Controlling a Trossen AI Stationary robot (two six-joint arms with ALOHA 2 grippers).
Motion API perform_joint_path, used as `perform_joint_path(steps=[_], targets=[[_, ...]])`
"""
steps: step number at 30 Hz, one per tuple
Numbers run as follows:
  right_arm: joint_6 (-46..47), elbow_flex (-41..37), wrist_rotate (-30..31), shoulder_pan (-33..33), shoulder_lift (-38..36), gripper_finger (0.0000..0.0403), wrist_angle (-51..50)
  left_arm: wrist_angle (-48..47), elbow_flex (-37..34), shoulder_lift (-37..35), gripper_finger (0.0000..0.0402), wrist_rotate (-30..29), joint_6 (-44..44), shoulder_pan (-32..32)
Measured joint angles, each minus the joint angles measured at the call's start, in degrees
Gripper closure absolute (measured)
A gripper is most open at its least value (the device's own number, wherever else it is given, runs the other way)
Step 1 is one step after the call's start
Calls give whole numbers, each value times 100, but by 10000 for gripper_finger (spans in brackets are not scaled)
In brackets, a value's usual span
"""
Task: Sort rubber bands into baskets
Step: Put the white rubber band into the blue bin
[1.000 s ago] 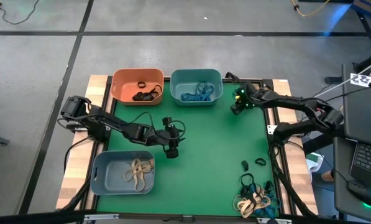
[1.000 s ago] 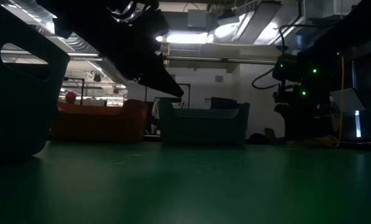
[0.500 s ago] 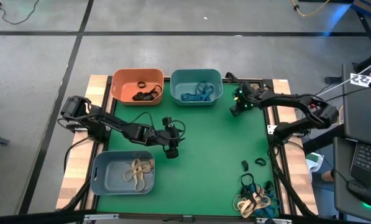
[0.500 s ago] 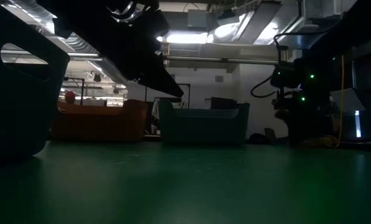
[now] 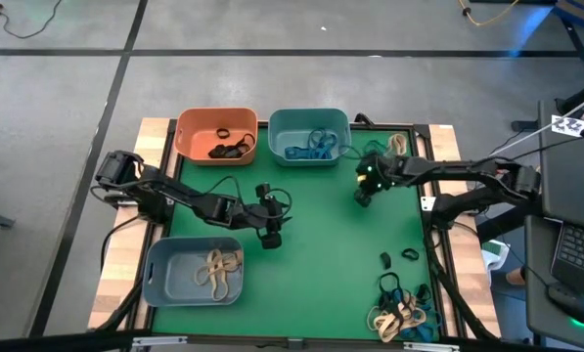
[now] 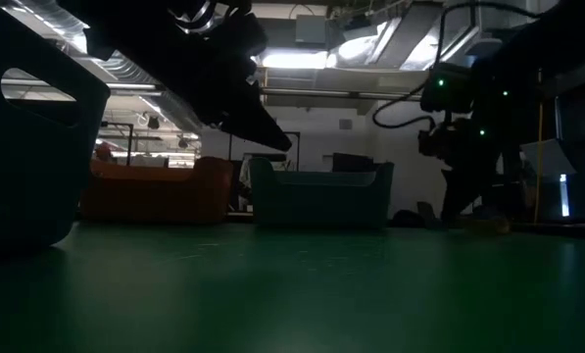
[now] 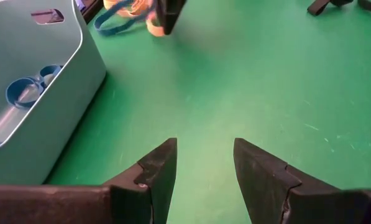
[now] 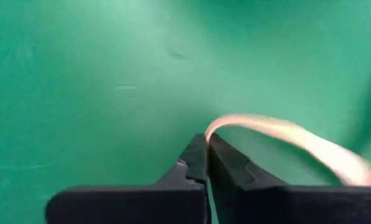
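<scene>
My right gripper hangs over the green mat, just near of the teal basket, and is shut on a tan rubber band. My left gripper waits open above the mat beside the grey-blue basket, its fingers apart with nothing between them. The orange basket holds black bands, the teal one blue bands, the grey-blue one tan bands. Loose rubber bands lie heaped on the mat at the near right corner. My right gripper pinches the tan band at one spot of its loop between its two fingertips, slanting down from above. The rest of the loop trails away from the fingers over the mat; whether it touches the mat I cannot tell.
Two black bands lie on the mat above the heap. Something tan sits at the far right corner. The left arm looms dark in the low view; the teal basket and the orange one stand behind.
My right gripper has swung from the far right corner toward the table's near edge and a little to the left, mostly in the last half second. The left arm has kept still.
</scene>
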Motion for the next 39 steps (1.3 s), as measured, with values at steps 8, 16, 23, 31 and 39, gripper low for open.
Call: perform_joint_path(steps=[8,16,23,31,39], targets=[[6,0,-147,1029,0,384,524,129,0,0,245,0,39,18],[5,109,-336,1837,0,386,1417,322,0,0,245,0,47,70],[-166,590,-334,2304,0,386,1785,588,0,0,245,0,187,68],[-565,748,-334,2595,-3,386,2761,1193,2,0,245,157,389,70],[-768,748,-420,2744,2,386,3159,1830,7,86,245,448,654,70]])
